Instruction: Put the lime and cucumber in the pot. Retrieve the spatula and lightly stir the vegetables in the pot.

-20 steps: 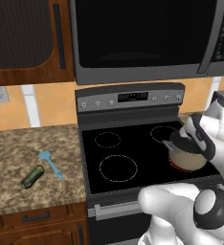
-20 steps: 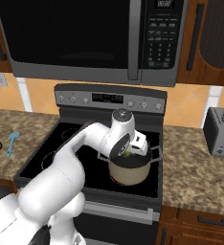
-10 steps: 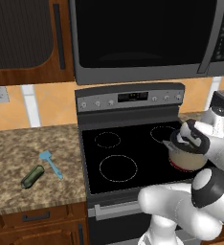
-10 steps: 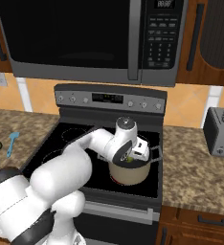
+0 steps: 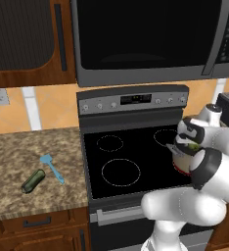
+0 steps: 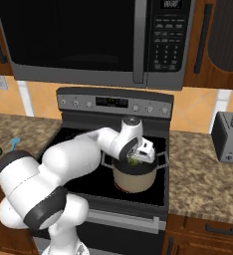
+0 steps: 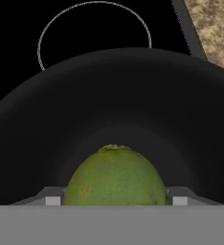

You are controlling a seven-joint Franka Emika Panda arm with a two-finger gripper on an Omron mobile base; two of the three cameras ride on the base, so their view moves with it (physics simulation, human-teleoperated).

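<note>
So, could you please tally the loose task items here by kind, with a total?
Lime: 1, between the gripper fingertips over the pot
Cucumber: 1, on the counter
Spatula: 1, beside the cucumber
Pot: 1, on the stove
Total: 4

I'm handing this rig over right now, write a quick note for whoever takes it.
Gripper: over the pot, jaws around the lime, not yet let go.
Pot: on the stove's front right burner.
Cucumber and spatula: on the counter left of the stove, side by side.
Done: lime carried to the pot.
Left: release the lime, fetch the cucumber, then stir with the spatula.
</note>
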